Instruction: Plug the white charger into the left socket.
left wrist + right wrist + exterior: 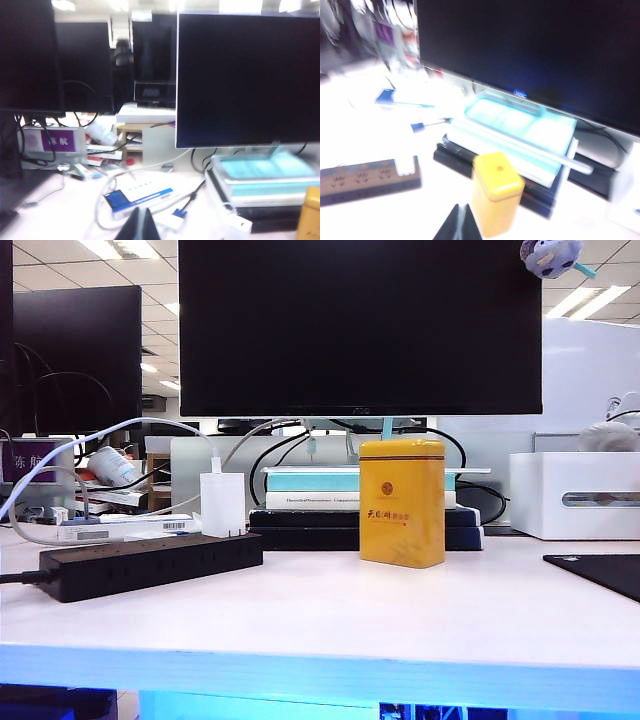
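Observation:
The white charger stands upright on the right end of the black power strip, the end nearest the yellow tin, and its thin cable arcs up and to the left. In the right wrist view the charger stands on the strip with three bare outlets beside it. The strip's left end, where the left socket lies, shows only edge-on. Neither gripper shows in the exterior view. My left gripper is shut and empty, back from the table's clutter. My right gripper is shut and empty, well back from and high above the tin.
A yellow tin stands mid-table in front of stacked books under a big monitor. At the right are a white box with a grey slot and a black mat. Cables and small boxes lie behind the strip.

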Motion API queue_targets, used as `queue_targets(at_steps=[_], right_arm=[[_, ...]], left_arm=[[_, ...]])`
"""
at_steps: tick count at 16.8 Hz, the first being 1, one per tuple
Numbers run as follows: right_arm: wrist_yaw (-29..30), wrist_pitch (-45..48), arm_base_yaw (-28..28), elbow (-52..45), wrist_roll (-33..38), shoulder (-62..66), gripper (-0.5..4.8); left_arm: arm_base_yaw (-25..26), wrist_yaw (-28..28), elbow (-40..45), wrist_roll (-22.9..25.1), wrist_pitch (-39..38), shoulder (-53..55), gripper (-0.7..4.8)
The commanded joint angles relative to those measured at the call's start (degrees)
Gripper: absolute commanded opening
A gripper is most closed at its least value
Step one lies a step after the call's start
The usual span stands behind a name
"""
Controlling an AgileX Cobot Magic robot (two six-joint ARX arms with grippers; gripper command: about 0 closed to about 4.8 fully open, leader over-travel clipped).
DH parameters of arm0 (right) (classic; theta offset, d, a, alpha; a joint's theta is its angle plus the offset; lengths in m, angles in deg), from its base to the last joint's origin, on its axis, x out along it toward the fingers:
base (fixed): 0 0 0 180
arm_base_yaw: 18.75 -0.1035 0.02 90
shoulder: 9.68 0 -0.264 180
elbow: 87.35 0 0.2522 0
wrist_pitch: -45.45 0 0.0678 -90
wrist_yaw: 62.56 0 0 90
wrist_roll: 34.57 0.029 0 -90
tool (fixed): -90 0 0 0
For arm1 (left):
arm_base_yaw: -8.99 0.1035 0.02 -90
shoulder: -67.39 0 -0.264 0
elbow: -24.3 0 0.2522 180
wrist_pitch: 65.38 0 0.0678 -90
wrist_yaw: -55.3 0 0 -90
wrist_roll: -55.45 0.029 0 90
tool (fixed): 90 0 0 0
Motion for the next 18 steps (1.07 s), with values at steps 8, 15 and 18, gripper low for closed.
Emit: queue_targets(at_steps=[8, 15, 18], right_arm=[[0.0, 14.7, 0.5, -36.4, 4.5, -16.5, -0.01], [-1.3, 20.4, 0.5, -47.5, 5.2, -16.5, -0.01], [-1.2, 16.1, 0.5, -48.6, 5.5, -16.5, -0.01]], left_arm=[[0.0, 1.9, 22.9, -10.8, 12.3, -4.1, -0.02], [0.0, 3.5, 37.6, -11.0, 18.5, -4.2, 0.27], [0.0, 3.5, 37.6, -3.4, 18.1, -4.2, 0.26]])
